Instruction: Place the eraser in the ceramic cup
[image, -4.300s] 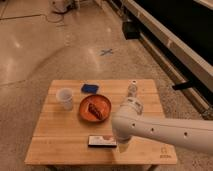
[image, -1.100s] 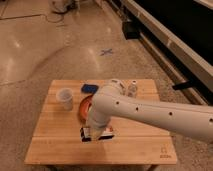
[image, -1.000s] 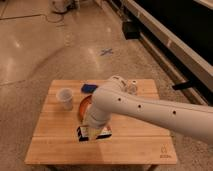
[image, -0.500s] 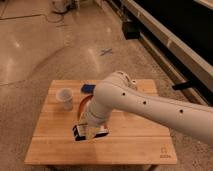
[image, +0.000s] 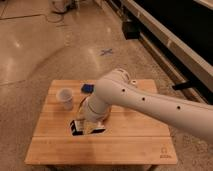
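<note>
The ceramic cup (image: 65, 98) is a small whitish round cup standing on the left part of the wooden table (image: 55, 150). My gripper (image: 85, 126) hangs from the big white arm (image: 150, 102), just right of and in front of the cup. It is shut on the eraser (image: 75, 127), whose black side shows at the gripper's left. The eraser is held well above the table and is not over the cup. Most of the eraser is hidden by the gripper.
A blue rectangular pad (image: 88, 88) lies at the table's back, behind the cup. A bottle's white cap (image: 134, 82) shows behind the arm. The arm hides the orange plate. Polished floor surrounds the table, with a dark wall base at the right.
The gripper took hold of the eraser at the table's front middle. It has carried it left and back toward the cup, and the arm has swung left over the plate.
</note>
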